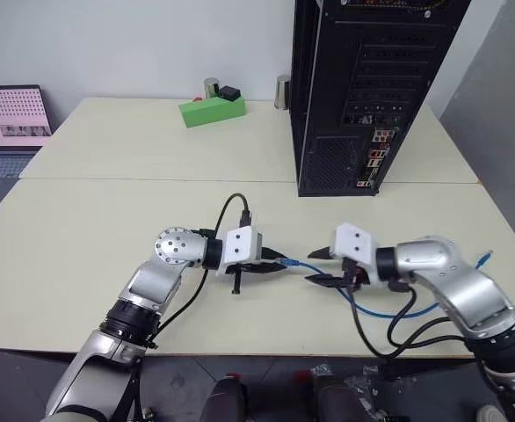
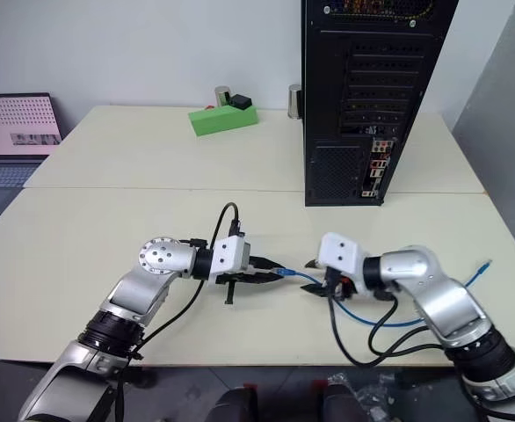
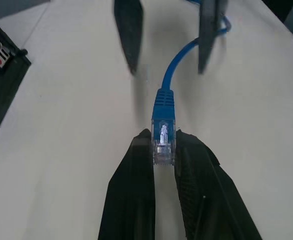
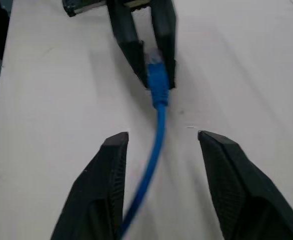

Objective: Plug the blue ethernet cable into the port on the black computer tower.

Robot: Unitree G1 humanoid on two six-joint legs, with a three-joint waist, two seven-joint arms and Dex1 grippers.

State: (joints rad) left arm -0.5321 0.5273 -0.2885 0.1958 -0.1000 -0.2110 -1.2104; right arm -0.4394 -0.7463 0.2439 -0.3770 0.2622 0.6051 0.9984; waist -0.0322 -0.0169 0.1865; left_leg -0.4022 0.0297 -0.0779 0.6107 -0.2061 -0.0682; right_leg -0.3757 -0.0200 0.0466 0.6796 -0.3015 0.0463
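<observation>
While the right claw point(image 4: 161, 145) gapes, the left claw point(image 3: 164, 150) pinches the blue ethernet cable point(image 3: 164, 112).

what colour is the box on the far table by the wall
Bright green flat rectangular box, clearest in the left eye view.

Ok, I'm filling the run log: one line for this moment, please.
left gripper: shut on blue ethernet cable plug | right gripper: open, cable passing between fingers | black computer tower: on table, cable unplugged
</observation>
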